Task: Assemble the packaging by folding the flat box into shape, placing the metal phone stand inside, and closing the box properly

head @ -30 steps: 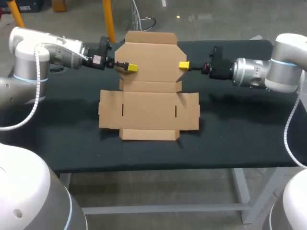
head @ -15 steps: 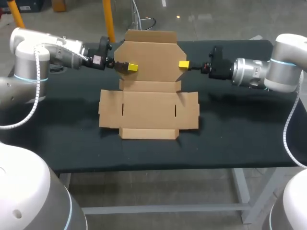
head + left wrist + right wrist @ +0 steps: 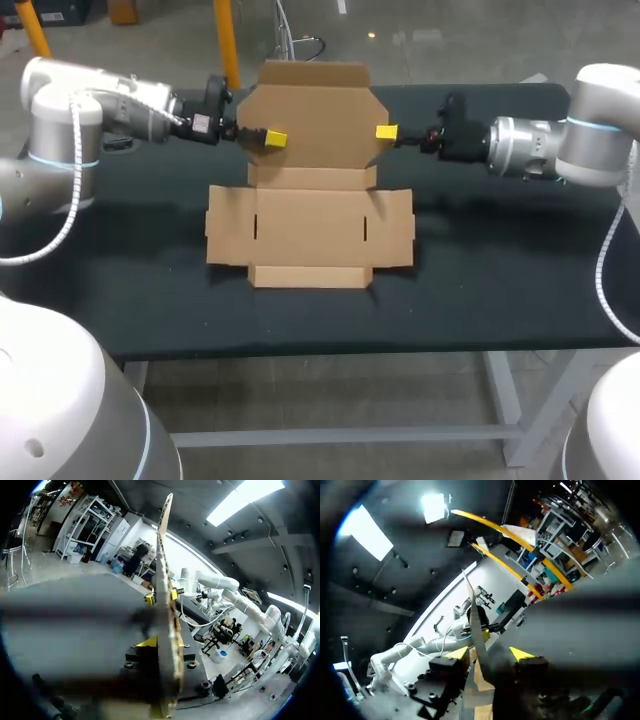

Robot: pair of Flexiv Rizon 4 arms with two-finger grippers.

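Observation:
The flat brown cardboard box (image 3: 310, 228) lies unfolded mid-table. Its rear lid panel (image 3: 312, 120) stands tilted up from the table. My left gripper (image 3: 274, 139) is shut on the panel's left edge. In the left wrist view the cardboard edge (image 3: 164, 595) runs straight out from between the pinching fingers (image 3: 150, 642). My right gripper (image 3: 386, 132) is at the panel's right edge. In the right wrist view its yellow fingertips (image 3: 520, 653) stand apart, open, with the cardboard edge (image 3: 472, 617) in the gap between them. The metal phone stand shows at the table's left rear, by the left arm.
The black table (image 3: 500, 260) is bare to the right and front of the box. The box's side flaps (image 3: 225, 240) lie flat on it.
My right gripper's fingers have spread apart off the lid panel's right edge. The left gripper has tightened on the left edge.

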